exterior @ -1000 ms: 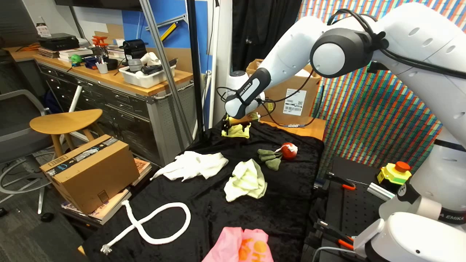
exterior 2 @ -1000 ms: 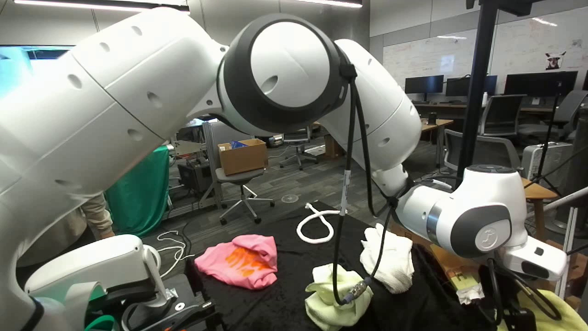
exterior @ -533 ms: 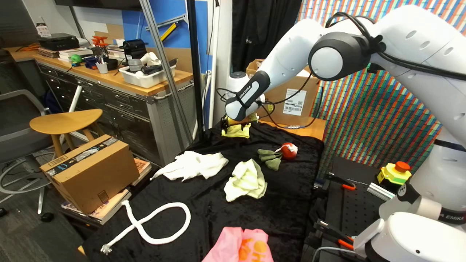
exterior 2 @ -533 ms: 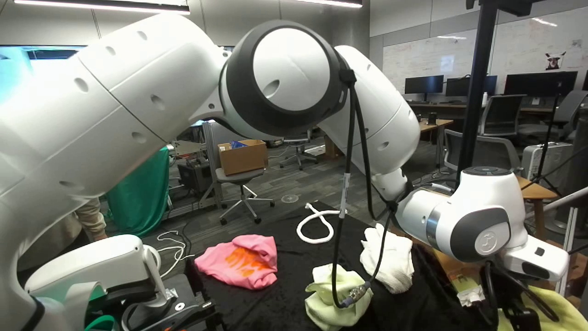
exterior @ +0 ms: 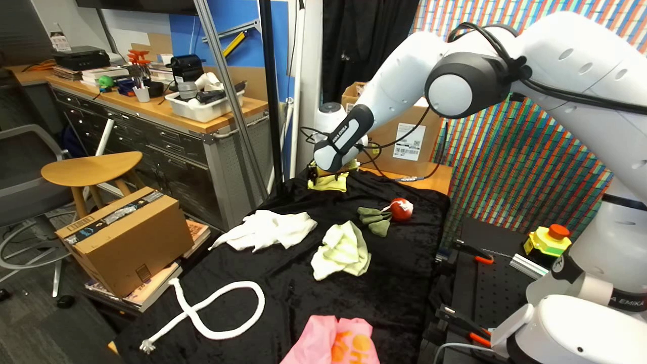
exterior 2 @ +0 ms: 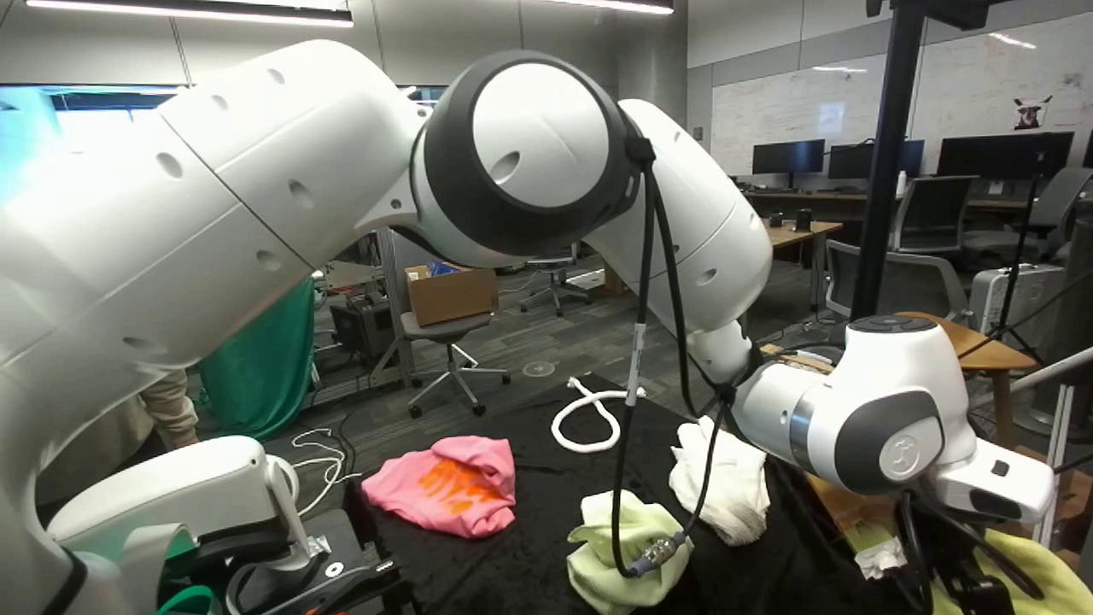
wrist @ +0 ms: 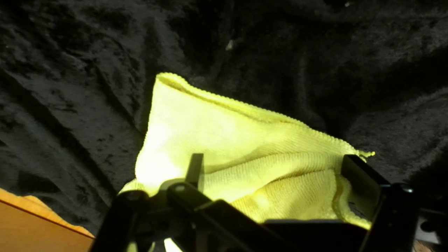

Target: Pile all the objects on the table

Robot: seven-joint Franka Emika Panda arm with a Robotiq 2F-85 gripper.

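Observation:
A yellow cloth [wrist: 224, 136] lies crumpled on the black table cover at the far end, also seen in both exterior views [exterior: 327, 184] [exterior 2: 1037, 568]. My gripper [wrist: 273, 162] is open, its fingers spread over the cloth, with folds between them. Whether the fingers touch it, I cannot tell. On the table also lie a white cloth [exterior: 273, 230], a pale green cloth [exterior: 343, 253], a pink cloth with orange print [exterior: 331, 341], a white rope in a loop [exterior: 222, 335], and a red ball [exterior: 402, 211] with green leaf-like pieces [exterior: 374, 218].
A large cardboard box [exterior: 384, 144] stands behind the table's far end. A dark upright pole [exterior: 271, 101] stands beside the table. My arm's cable [exterior 2: 653, 555] hangs low above the pale green cloth in an exterior view. Wooden table edge shows [wrist: 45, 224].
The arm's elbow and forearm have sunk a little, and the wrist has shifted slightly. The hanging cable has moved slightly. The cloths, rope and red ball have not moved.

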